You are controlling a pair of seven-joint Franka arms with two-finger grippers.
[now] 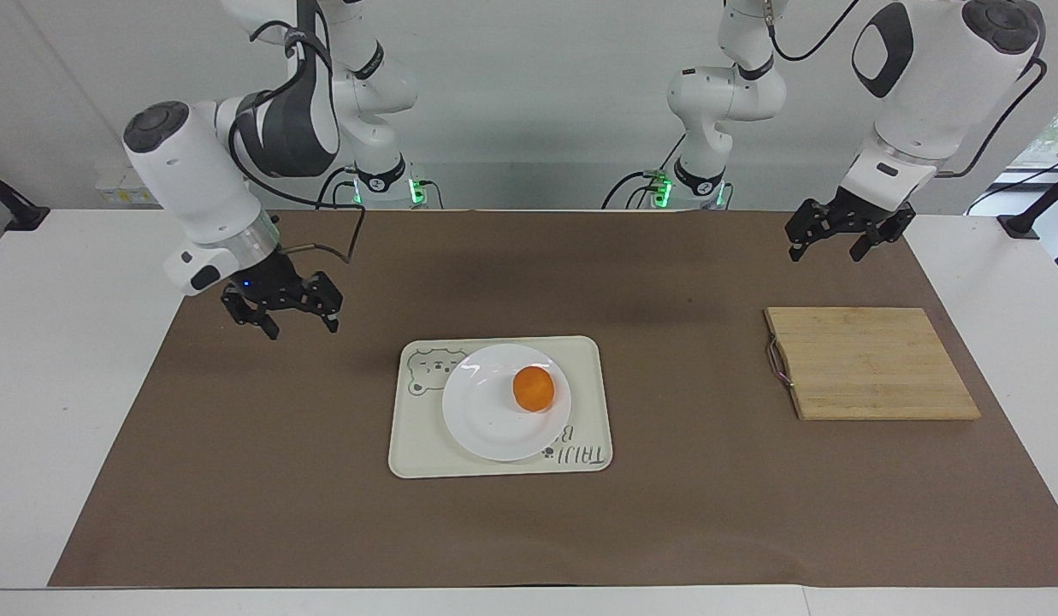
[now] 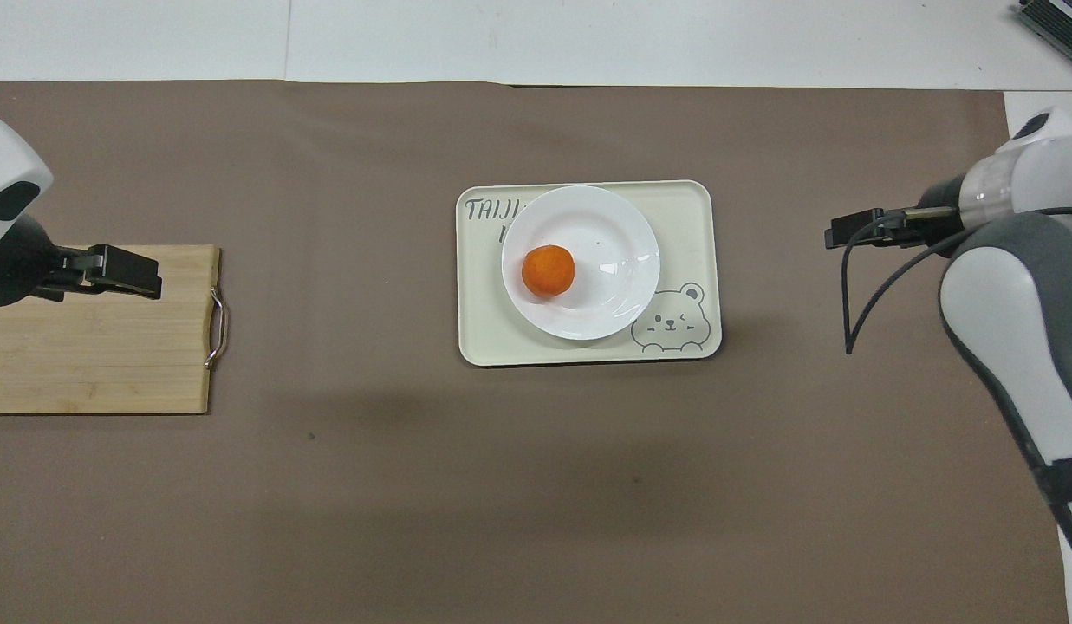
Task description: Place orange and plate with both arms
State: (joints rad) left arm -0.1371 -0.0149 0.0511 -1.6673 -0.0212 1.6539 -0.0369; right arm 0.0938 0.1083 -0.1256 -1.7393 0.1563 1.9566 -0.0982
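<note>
The orange (image 1: pixel 534 389) lies on the white plate (image 1: pixel 481 419), a little off the plate's middle. The plate rests on a cream tray (image 1: pixel 417 445) at mid-table. In the overhead view the orange (image 2: pixel 548 270) and the plate (image 2: pixel 613 225) show the same way. My right gripper (image 1: pixel 280 318) is open and empty, raised over the brown mat toward the right arm's end, well apart from the tray; it also shows in the overhead view (image 2: pixel 847 234). My left gripper (image 1: pixel 841 244) is open and empty, waiting in the air by the cutting board; it shows in the overhead view (image 2: pixel 124 270) too.
A bamboo cutting board (image 1: pixel 871 364) with a metal handle lies toward the left arm's end of the table. The cream tray (image 2: pixel 691 208) carries a bear drawing and lettering. A brown mat (image 1: pixel 323 513) covers most of the table.
</note>
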